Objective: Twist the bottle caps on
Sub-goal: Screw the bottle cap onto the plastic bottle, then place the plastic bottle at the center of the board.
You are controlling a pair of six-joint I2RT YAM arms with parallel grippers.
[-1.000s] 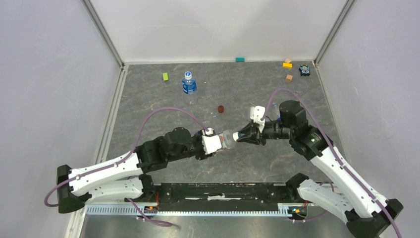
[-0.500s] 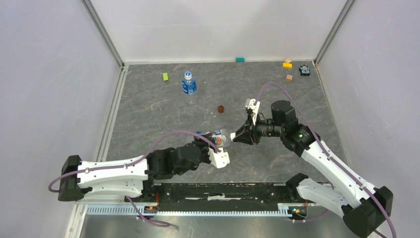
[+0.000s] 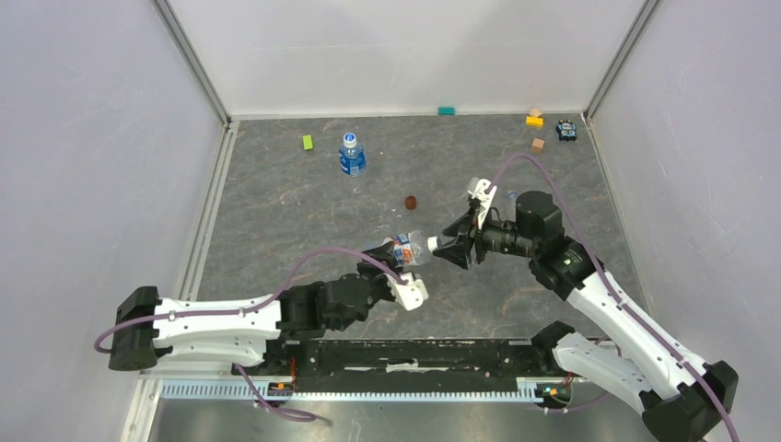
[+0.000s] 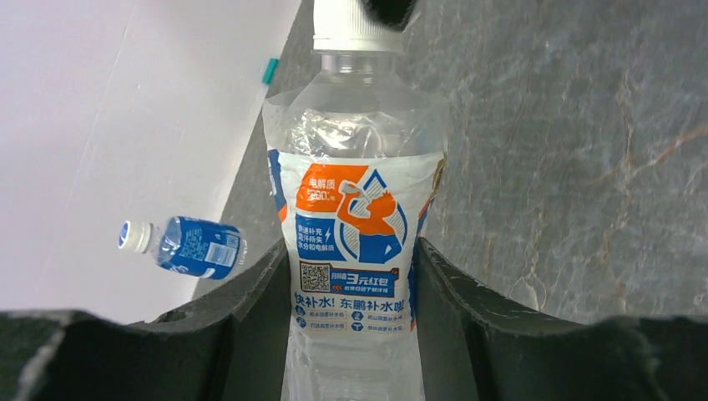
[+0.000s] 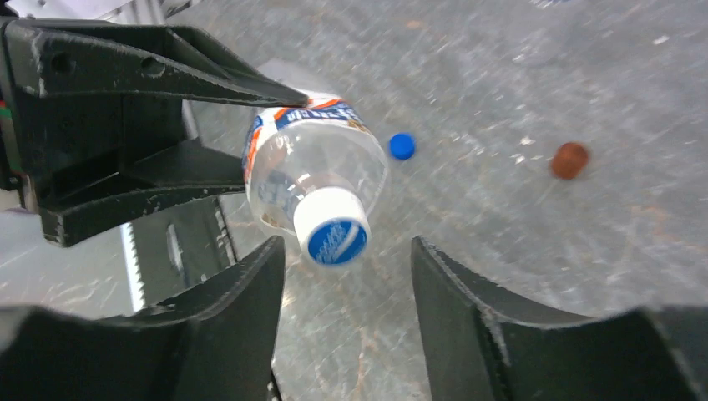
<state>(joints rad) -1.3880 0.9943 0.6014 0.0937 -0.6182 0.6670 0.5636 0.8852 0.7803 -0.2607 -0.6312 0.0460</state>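
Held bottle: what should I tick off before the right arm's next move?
1. Left gripper shut on the bottle: ok.
2. Cap seated on the neck: ok.
3. Right gripper open, a finger on each side of the cap: ok.
4. Cap fully screwed down: cannot tell.
5. Loose blue cap lies clear of both grippers: ok.

my right gripper [image 5: 348, 251] gapes wide of the cap [image 5: 333, 226], table [image 5: 518, 75] showing on both sides. straight ahead my left gripper [image 5: 271, 134] clamps the bottle [image 5: 313, 163] and blocks the path. a blue cap [image 5: 402, 146] and a disc [image 5: 569, 159] lie beyond.
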